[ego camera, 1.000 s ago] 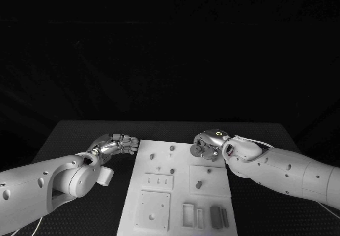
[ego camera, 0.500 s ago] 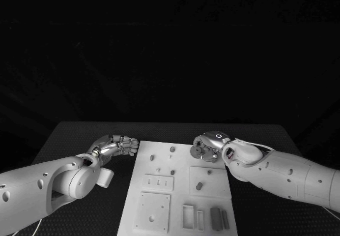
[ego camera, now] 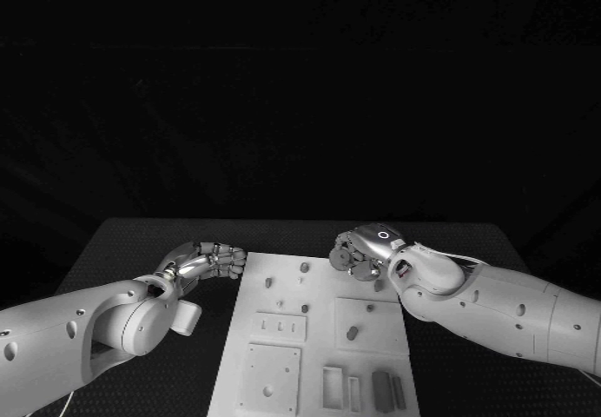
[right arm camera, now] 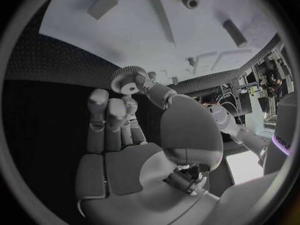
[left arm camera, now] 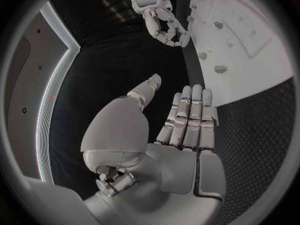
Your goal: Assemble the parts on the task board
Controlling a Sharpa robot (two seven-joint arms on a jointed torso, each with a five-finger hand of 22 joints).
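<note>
The left hand [ego camera: 208, 260] hovers at about nine o'clock from the task board [ego camera: 313, 339], just off the far end of that plate's left edge, above the black table [ego camera: 125, 248]. In the left wrist view this hand [left arm camera: 187, 116] holds nothing, its fingers [left arm camera: 195, 110] lying straight and close together with the thumb standing apart from them. The white board runs from the middle of the table toward six o'clock; small grey parts [ego camera: 305, 268] stand as pegs near its far end, another peg [ego camera: 352, 332] sits on a raised square plate at the centre right, and a group of upright blocks [ego camera: 382, 383] stands at about five o'clock near the board's near edge. At about one o'clock from the board's centre, over its far right corner, the right hand [ego camera: 357, 254] grasps a toothed gear [right arm camera: 129, 80]; the right wrist view shows the gear pinched between the thumb and a fingertip [right arm camera: 131, 99], held above the board's surface, while the other fingers [right arm camera: 99, 116] stay loosely straight beside it. The gear is clear of the pegs [right arm camera: 189, 1] seen beyond it on the board.
</note>
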